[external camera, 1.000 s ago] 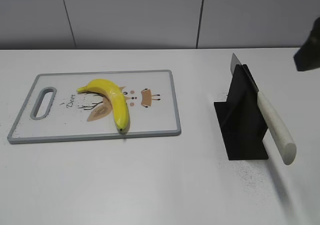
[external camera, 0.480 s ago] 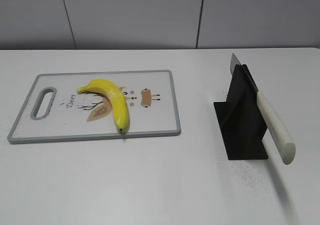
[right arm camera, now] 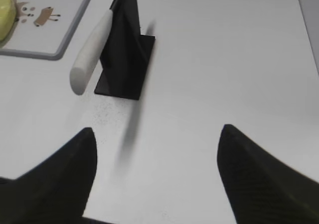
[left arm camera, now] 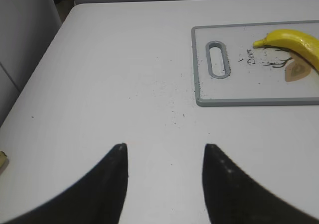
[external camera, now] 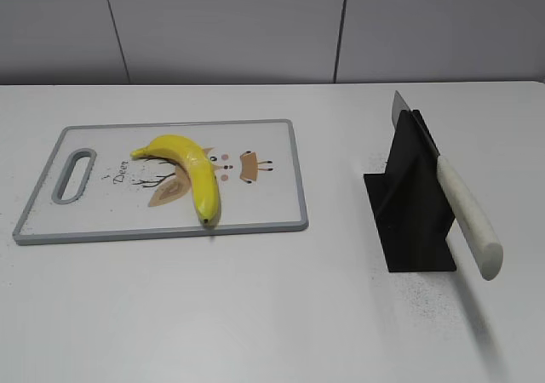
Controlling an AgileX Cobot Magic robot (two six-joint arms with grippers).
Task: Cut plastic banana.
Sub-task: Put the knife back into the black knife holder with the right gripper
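Note:
The plastic banana (external camera: 192,173) lies curved on the white cutting board (external camera: 264,204) at the left of the table; its stem end shows in the left wrist view (left arm camera: 291,40), a sliver in the right wrist view (right arm camera: 5,15). A knife with a white handle (external camera: 467,215) rests slanted in a black stand (external camera: 409,204), also in the right wrist view (right arm camera: 92,47). My left gripper (left arm camera: 164,147) is open and empty over bare table left of the board. My right gripper (right arm camera: 157,132) is open and empty, near the stand's front right. Neither gripper shows in the exterior view.
The cutting board has a grey rim and a handle slot (left arm camera: 218,58) at its left end. The table's left edge (left arm camera: 37,69) runs close to my left gripper. A grey panelled wall (external camera: 255,25) stands behind the table.
A dark arm part at the exterior view's upper right edge one second ago has left the frame. The banana, board and knife have not moved.

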